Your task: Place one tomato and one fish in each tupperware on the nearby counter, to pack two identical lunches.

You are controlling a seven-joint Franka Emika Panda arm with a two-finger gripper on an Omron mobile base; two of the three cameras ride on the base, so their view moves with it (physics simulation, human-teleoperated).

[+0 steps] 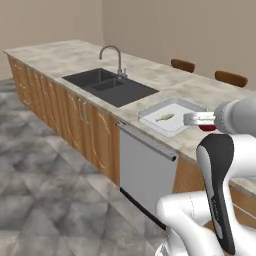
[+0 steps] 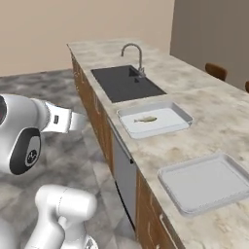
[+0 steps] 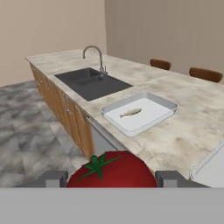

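Carrying a tomato (image 3: 111,169) clamped between our gripper's (image 3: 112,178) wide-set jaws at the hand view's bottom, we're guessing it goes into the tray (image 3: 168,102) mid-frame on the counter (image 3: 188,135), since that one's already got its fish (image 3: 130,113).

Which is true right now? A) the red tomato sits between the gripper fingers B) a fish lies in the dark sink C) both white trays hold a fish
A: the red tomato with a green stem sits between the dark finger tips of the gripper, off the counter.
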